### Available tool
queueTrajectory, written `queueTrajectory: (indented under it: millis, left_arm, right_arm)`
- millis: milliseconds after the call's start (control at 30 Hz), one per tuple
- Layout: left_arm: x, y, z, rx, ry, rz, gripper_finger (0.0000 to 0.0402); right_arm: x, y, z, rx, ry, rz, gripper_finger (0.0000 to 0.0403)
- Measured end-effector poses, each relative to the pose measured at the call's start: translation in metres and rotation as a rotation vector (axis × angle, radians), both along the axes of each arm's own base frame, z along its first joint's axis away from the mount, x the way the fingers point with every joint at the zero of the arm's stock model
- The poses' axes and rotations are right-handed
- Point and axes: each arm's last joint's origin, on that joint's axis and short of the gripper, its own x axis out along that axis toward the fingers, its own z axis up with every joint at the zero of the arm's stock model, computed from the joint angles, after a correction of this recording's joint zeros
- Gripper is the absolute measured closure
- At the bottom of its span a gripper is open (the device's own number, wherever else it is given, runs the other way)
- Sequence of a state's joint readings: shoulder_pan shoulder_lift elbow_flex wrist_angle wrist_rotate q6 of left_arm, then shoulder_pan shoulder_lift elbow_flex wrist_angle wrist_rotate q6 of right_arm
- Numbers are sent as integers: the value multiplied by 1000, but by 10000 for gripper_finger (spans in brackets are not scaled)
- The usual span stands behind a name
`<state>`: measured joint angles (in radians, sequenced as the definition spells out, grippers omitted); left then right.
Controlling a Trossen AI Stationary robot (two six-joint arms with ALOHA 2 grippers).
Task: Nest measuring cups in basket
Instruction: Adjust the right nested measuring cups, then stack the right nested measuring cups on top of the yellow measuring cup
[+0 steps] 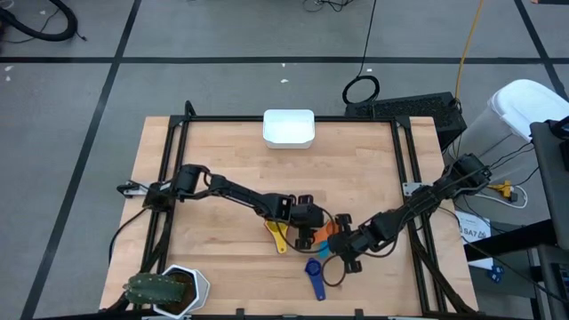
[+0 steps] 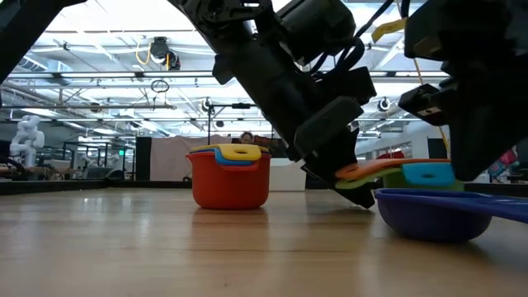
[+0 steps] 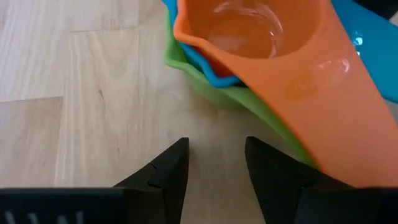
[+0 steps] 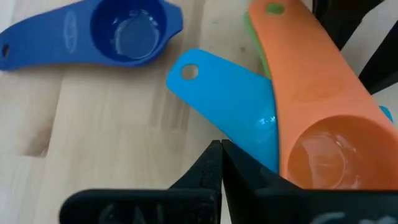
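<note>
My left gripper (image 3: 216,163) hangs low over the wooden table (image 1: 222,160), and its two dark fingers stand a little apart with nothing between them. Just past them is a stack of three smooth, shiny plastic cups: an orange cup (image 3: 261,37) sits in a light blue cup (image 3: 208,71), and that sits in a green cup (image 3: 230,96). The orange one is round like a little bowl and has a long flat handle.

My right gripper (image 4: 221,165) has its fingers pressed together, holding nothing, right by the light blue cup's flat handle with a small hole in it.

One dark blue cup (image 4: 124,31) lies alone on the wood nearby. Farther off is a red cup (image 2: 231,177) with, I think, a yellow and a blue one inside.

The basket (image 1: 289,127) is white, smooth, with round corners, at the far edge of the table, well apart from the cups.
</note>
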<state>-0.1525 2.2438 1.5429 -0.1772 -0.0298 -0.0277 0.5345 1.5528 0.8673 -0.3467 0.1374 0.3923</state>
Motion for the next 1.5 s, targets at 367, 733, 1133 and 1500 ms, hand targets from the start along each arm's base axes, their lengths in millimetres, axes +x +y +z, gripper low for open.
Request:
queueTrajectory:
  millis: [367, 733, 1133, 1500]
  left_arm:
    - [2, 0, 2, -15, -20, 16, 238]
    - [2, 0, 2, -18, -24, 25, 238]
    - [2, 0, 2, -20, -23, 28, 238]
    - [-1, 4, 0, 16, 22, 28, 238]
  right_arm:
    - [7, -6, 2, -28, -67, -77, 403]
    - [8, -8, 2, -64, -87, -110, 403]
    - [8, -8, 2, -77, -99, -124, 403]
    - [-5, 4, 12, -101, -119, -48, 403]
